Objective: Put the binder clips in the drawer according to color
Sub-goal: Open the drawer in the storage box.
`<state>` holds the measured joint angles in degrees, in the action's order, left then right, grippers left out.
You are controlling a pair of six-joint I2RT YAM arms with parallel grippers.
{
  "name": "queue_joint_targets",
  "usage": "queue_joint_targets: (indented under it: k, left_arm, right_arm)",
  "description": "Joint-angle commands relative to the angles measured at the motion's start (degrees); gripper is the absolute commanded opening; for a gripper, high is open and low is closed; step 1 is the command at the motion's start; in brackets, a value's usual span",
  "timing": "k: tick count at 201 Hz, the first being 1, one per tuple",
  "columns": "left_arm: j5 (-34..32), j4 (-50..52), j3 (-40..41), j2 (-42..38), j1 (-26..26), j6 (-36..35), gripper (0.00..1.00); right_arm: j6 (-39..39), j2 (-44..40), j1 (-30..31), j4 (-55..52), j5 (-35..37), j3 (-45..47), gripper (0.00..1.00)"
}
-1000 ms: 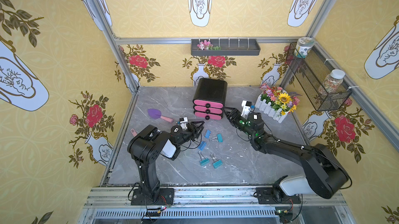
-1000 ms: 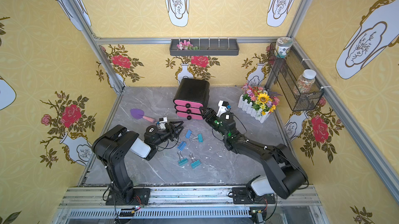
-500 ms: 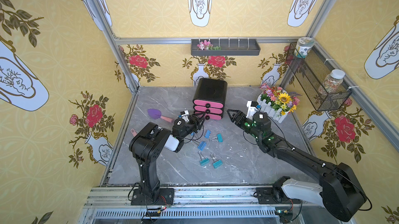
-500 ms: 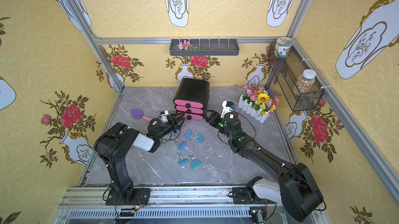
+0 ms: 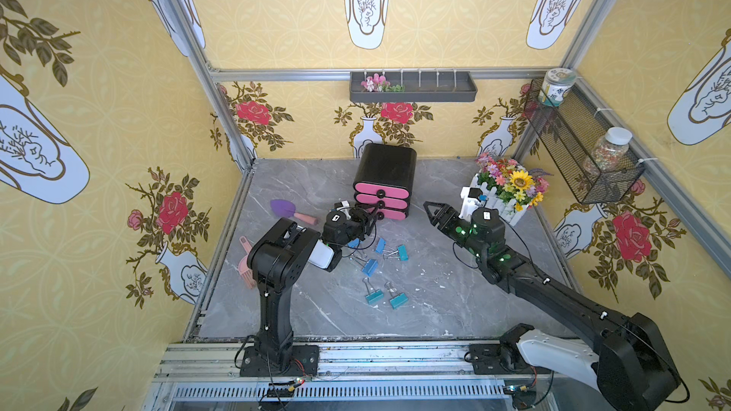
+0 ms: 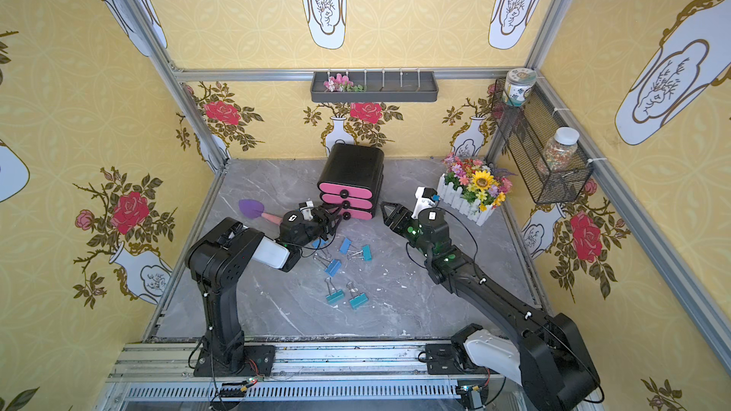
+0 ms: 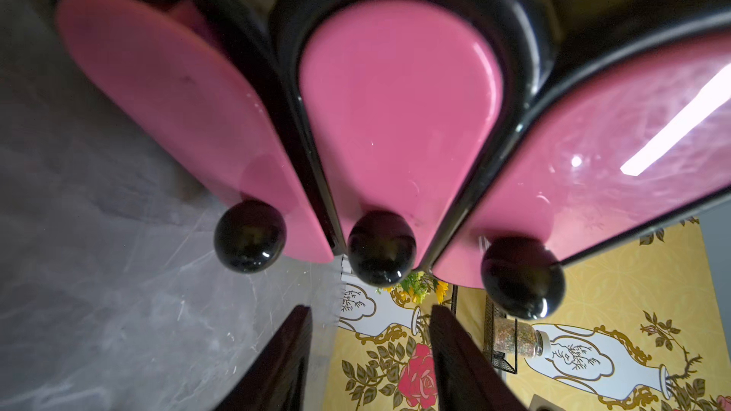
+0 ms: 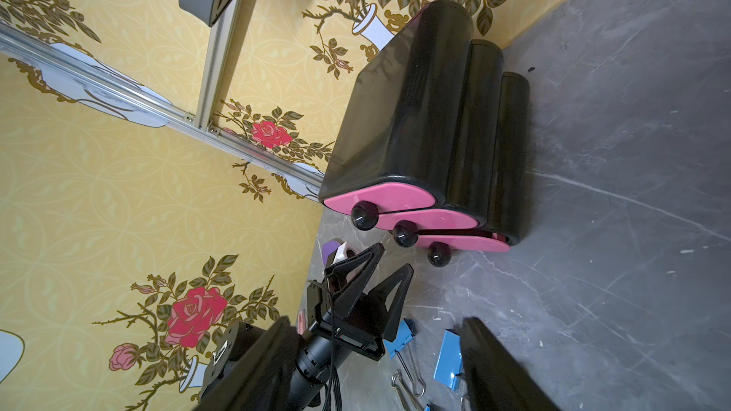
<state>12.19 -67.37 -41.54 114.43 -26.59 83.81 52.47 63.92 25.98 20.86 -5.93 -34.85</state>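
Binder clips [image 5: 370, 266]: blue + teal, loose on table [image 5: 455, 302], in front of drawer [image 5: 385, 167] w/ 3 pink fronts. Left end effector [image 7: 368, 310]: jaws apart, empty, tips just short of middle knob [image 7: 381, 248]. Right end effector [image 5: 433, 210]: jaws apart, empty, beside drawer, near flower box [image 5: 502, 191].

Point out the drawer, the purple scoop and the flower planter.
drawer [image 5: 385, 165]: in a top view, on its black top panel.
purple scoop [image 5: 281, 207]: in a top view, on the purple bowl end.
flower planter [image 5: 512, 211]: in a top view, on its white picket front.
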Motion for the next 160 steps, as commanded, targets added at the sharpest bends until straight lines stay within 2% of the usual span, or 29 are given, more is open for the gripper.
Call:
queue_joint_targets:
  k: [1,160]
  left_arm:
    - [-0.32,0.05,-1.09,1.19,0.05,-1.06,0.54]
    - [-1.81,1.1,-7.74,6.13,0.05,-0.49,0.51]
  right_arm:
    - [0.31,-0.29,-0.24,0.98,-0.19,0.77,0.7]
    - [1.93,-1.6,-3.01,1.93,-1.78,3.36,0.7]
